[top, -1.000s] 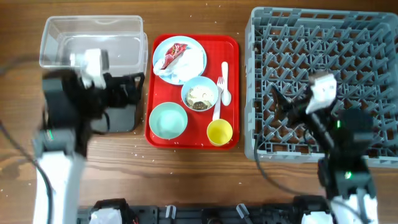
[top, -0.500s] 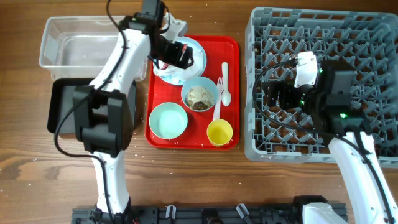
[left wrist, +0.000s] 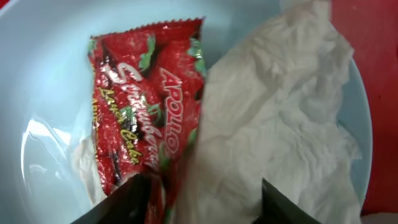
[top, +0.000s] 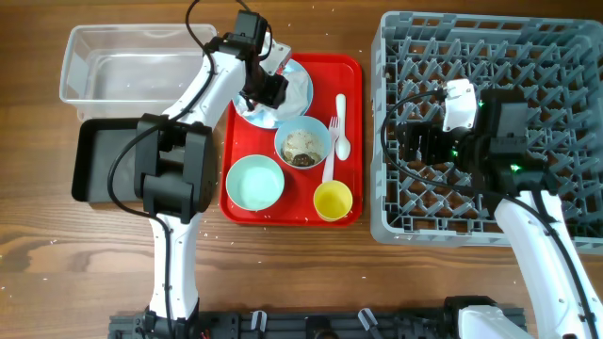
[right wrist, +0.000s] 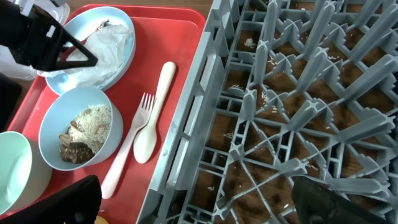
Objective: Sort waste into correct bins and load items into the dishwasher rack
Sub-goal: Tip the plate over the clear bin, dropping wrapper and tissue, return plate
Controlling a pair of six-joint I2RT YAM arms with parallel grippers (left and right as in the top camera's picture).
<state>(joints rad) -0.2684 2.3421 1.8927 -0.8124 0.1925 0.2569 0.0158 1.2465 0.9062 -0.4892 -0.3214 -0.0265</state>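
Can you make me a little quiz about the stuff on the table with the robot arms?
1. True or false: the red wrapper lies on the pale blue plate.
2. Which dish holds the food scraps? A) the mint green bowl B) the pale blue bowl C) the yellow cup
3. Fill in the gap: the fork and spoon lie side by side on the red ____.

Key: 1 true; 2 B; 3 tray.
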